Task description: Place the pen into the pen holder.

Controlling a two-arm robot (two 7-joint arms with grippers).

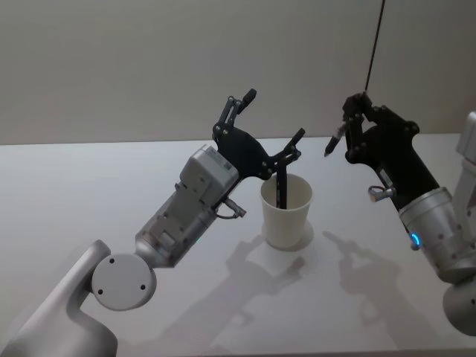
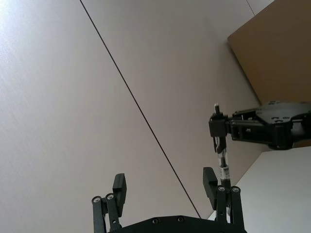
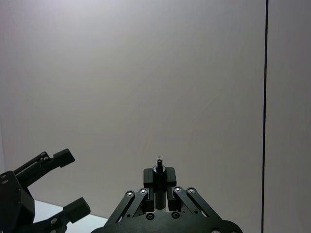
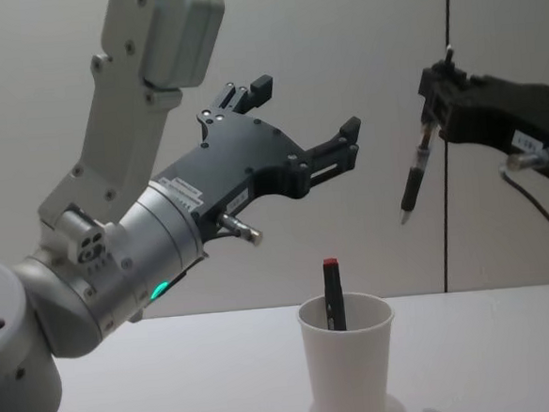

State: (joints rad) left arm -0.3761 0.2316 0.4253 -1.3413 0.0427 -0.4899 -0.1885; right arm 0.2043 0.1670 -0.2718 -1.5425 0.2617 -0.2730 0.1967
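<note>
White pen holder (image 4: 349,366) stands mid-worktop (image 1: 89,193), already one black red-capped pen (image 4: 333,294) upright inside. Left pincer (image 4: 299,129) hangs above the cup, fingers spread wide, empty. Right pincer (image 4: 433,91), clear to the cup's right, is clamped on the pen (image 4: 415,177), hanging near vertical, tip down, in free air

Left gripper (image 4: 292,125) hangs in the air, fingers spread wide — right gripper (image 4: 434,96) raised too, fingers pinched together.
</note>
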